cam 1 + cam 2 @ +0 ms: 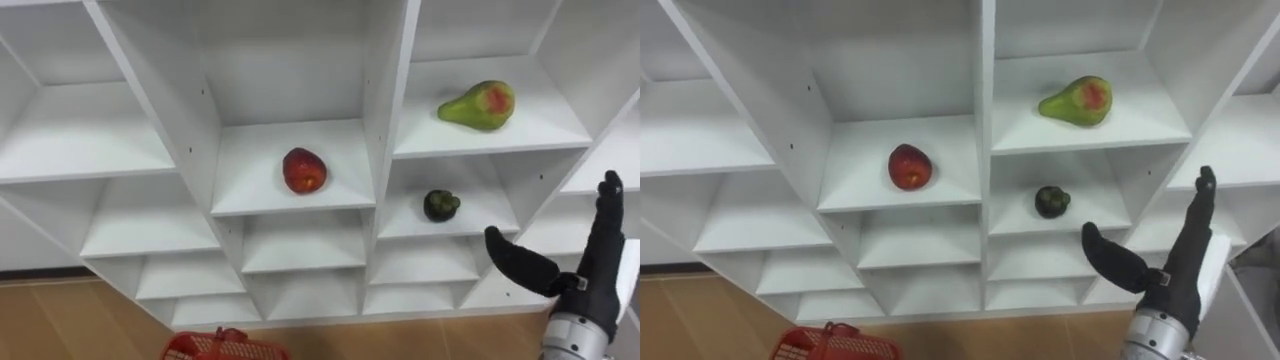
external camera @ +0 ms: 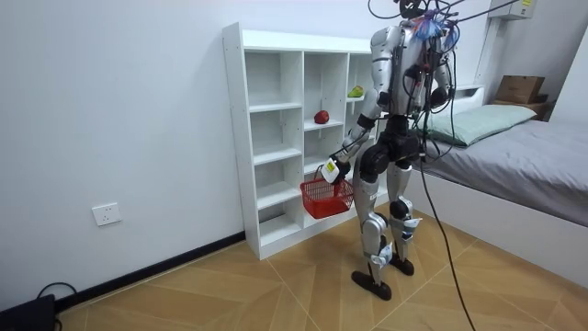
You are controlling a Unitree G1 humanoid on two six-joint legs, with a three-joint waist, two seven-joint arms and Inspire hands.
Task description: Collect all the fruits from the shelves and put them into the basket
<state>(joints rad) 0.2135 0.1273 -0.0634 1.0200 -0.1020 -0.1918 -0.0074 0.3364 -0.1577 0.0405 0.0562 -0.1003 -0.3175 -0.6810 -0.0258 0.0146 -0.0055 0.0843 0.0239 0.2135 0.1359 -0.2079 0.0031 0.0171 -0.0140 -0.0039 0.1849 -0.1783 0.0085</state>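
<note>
Closet (image 1: 390, 60): white smooth-board unit of open box compartments, flat shelves with square edges. The robot stands upright right in front of it on wood-pattern floor (image 2: 230, 285), with a grey-covered bed (image 2: 524, 156) at the room view's right.

Fruit, all still on the shelves:
- Smooth, rounded red fruit (image 1: 304, 170) sits about mid-board on a middle-column shelf, slightly nearer the front edge.
- Glossy green pear (image 1: 478, 105) with a red blush is in the next column to the right, one shelf higher. It lies on its side at mid-board, narrow neck pointing left.
- Small, lumpy dark green fruit (image 1: 441, 205) sits in the compartment directly under the pear, about centred between the side walls.

Right robot hand (image 1: 590, 268) is raised in front of the lower right compartments. Its fingers are straight and point up, the thumb is spread out to the left, and it holds nothing. It is below and right of the dark green fruit, apart from it.

Left robot hand (image 2: 333, 170) is down at hip height, fingers closed round the handle of a red open-mesh basket (image 2: 326, 196) that hangs beneath it. Can't tell what is inside the basket.
</note>
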